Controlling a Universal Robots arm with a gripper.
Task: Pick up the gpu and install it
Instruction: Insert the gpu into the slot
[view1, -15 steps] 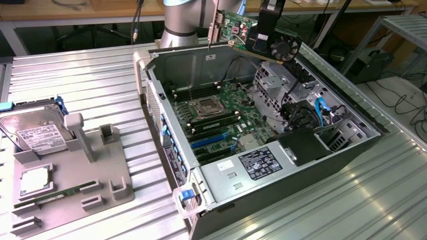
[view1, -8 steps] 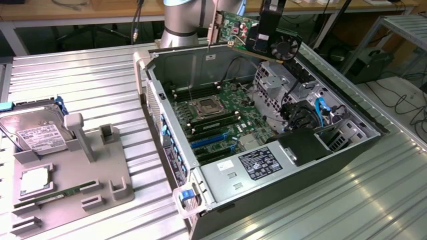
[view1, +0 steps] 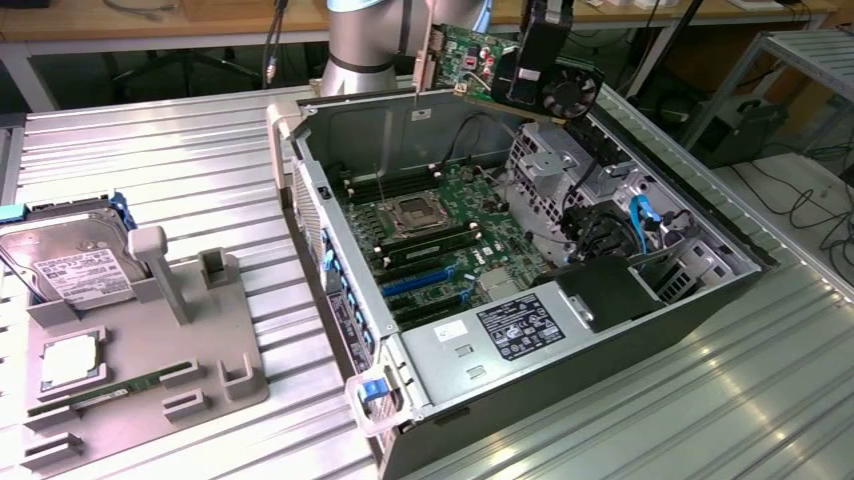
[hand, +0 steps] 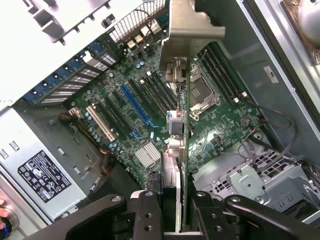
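Gripping the gpu (hand: 183, 125) by one edge, gripper (hand: 172, 202) closed on it, fingers (hand: 148, 210) pressing against both faces. Holding the card edge-on and running straight out from the fingertips, with its silver bracket (hand: 192, 25) at the end away from the fingers.

Hovering high over the open computer case (view1: 400, 345), above its rim and touching nothing inside it. Looking down past the card onto the motherboard (hand: 150, 90) directly below the gripper, well apart from the card's lower edge. Seeing the long blue slot (hand: 134, 106) and the dark slots just beside it lying empty, a little to one side of the card's line rather than squarely under it.

Judging the pick-up as done: card lifted, secured in the grasp and brought over the case. Judging the install as not yet done: connector edge not entering any slot, bracket not meeting the rear wall of the case, card hanging free in the air. Putting progress at roughly the midpoint.

Leaving the grey holder (view1: 220, 375) well apart from the gripper, outside the case, with the silver hard drive (view1: 67, 262) resting at its far end.
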